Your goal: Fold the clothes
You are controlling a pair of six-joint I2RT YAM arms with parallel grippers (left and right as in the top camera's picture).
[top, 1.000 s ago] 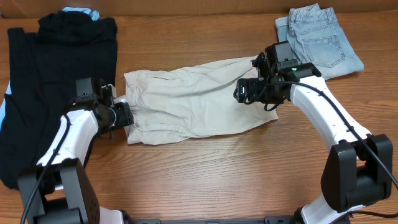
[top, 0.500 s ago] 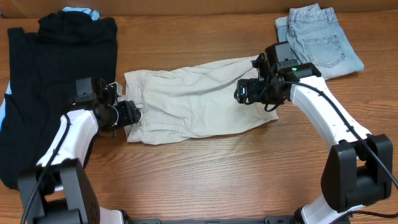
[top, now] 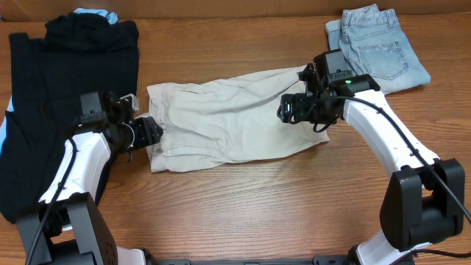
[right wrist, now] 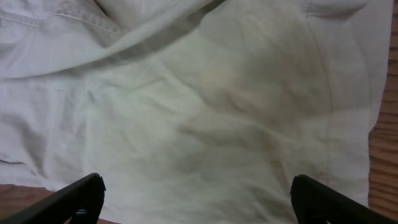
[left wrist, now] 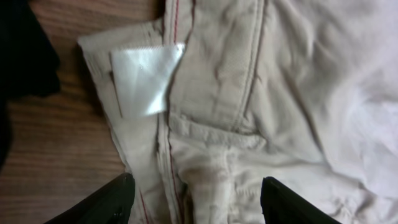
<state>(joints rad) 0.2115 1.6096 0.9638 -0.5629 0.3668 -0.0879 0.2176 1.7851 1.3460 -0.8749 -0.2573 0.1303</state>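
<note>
Step, my read: lining up grasps on the large cream-beige cotton shorts (top: 228, 121), which are spread flat on the wooden table (top: 257, 206) between the two arms; no fold made yet.

Left gripper (top: 151, 134): jaws apart, holding nothing. Waistband seam and a white sewn-in label (left wrist: 144, 78) lie just ahead of them.

Right gripper (top: 288, 110): jaws spread wide, empty. Plain leg fabric fills the gap, with the hem edge off to one side.

Next: both need to drop, pinch an edge layer, then lift together to carry one end over the other.

Black garment (top: 59, 88) sits behind the left jaws and the small light-blue denim shorts (top: 379, 48) behind the right; both are untouched.

Unclear: fingertips show only at the bottom of both wrist views, so I can't tell cloth contact. The black garment is cut off at the frame edge.
</note>
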